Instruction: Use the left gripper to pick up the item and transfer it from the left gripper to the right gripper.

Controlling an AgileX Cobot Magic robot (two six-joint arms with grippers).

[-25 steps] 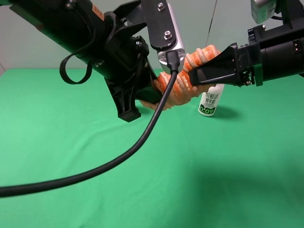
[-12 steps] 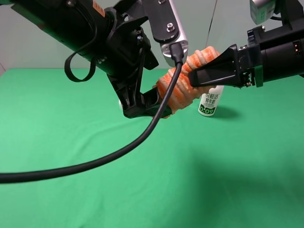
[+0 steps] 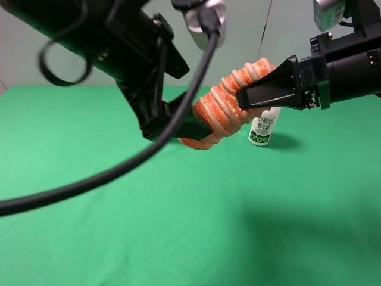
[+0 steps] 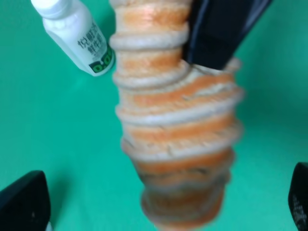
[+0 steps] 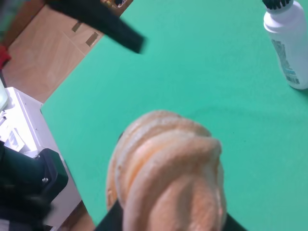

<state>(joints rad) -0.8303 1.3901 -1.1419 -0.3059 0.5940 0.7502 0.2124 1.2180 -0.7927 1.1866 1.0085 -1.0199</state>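
Note:
The item, an orange ribbed roll (image 3: 221,113), hangs tilted in the air above the green table. My right gripper (image 3: 250,97) is shut on its upper end; its long black jaws pinch the roll from both sides. My left gripper (image 3: 186,127) is open at the roll's lower end. In the left wrist view the roll (image 4: 178,130) lies between the left gripper's wide-spread fingers (image 4: 24,202) without touching them, and the right jaw presses its far end. In the right wrist view the roll (image 5: 168,168) fills the space between the jaws.
A white bottle (image 3: 262,127) with a green label stands on the green cloth (image 3: 178,226) behind and below the roll; it also shows in the left wrist view (image 4: 79,38). A thick black cable (image 3: 119,176) loops from the left arm.
My left gripper has opened off the roll and the left arm has drawn back up and to the left. The roll stays held in my right gripper, which has not moved.

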